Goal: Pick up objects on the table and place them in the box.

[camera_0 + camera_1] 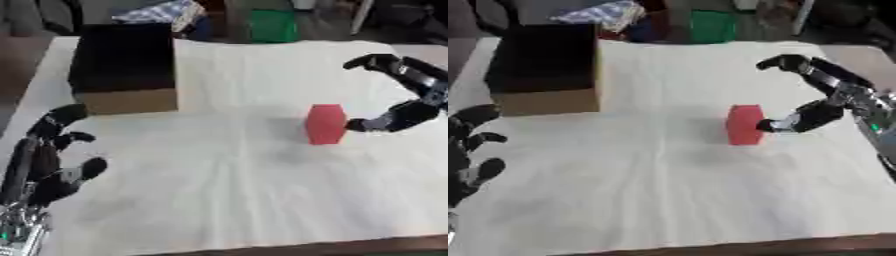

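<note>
A red block (325,123) stands upright on the white-covered table (227,190), right of centre. My right hand (826,95) reaches in from the right with its fingers spread. The thumb tip hovers clear of the block, while the upper fingers arch above and behind it without closing round it. An open cardboard box (123,67) with a dark inside sits at the far left of the table. My left hand (52,155) hovers open near the lower left, fingers up, holding nothing.
Beyond the table's far edge lie a green container (271,26) and a patterned cloth bundle (166,12). The wooden front edge of the table (350,246) shows at the bottom.
</note>
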### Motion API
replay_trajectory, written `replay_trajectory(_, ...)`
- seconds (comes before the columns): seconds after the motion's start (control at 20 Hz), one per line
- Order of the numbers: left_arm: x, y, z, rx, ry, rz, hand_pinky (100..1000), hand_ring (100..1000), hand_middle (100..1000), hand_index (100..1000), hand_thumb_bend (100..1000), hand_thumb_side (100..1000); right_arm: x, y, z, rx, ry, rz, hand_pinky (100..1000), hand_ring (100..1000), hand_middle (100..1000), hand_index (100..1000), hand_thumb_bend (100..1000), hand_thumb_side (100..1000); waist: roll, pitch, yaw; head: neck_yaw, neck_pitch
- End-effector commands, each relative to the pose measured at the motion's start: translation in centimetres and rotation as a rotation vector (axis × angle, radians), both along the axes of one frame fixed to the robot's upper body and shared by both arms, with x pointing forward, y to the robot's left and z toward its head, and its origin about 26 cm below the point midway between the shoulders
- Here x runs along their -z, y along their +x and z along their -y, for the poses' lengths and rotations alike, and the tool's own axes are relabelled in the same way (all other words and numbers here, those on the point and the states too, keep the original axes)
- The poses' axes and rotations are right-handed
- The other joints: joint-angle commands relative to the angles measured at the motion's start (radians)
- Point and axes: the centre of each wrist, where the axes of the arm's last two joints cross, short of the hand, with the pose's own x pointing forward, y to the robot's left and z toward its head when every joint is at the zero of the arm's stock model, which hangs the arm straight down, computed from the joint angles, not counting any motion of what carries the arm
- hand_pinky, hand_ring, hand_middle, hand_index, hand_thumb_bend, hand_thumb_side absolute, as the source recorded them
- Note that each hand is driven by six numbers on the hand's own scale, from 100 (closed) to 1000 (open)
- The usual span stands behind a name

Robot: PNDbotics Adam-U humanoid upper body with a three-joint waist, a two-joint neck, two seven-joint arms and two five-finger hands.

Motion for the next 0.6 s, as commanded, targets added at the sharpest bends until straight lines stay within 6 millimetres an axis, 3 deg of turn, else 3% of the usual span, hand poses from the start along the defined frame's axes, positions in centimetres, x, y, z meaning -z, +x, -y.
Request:
replay_trajectory(0.05, -0.8, 0.1, -0.3, 0.005, 0.010, 0.025, 600, 831, 756, 734, 1000, 452, -1.1, 0.3, 0.5, 0.007, -0.047, 0.016, 1000, 988, 870, 912, 625, 256, -0.001, -0.013, 0.001, 0.000, 0.007)
replay_trajectory(0.6, -0.9, 0.1, -0.2, 0.011, 0.011, 0.028, 600, 831, 755, 735, 1000, 455, 0.2, 1.5, 0.5, 0.013, -0.090, -0.033, 1000, 986, 866, 911, 626, 290, 0.002, -0.012, 0.007, -0.002, 0.008)
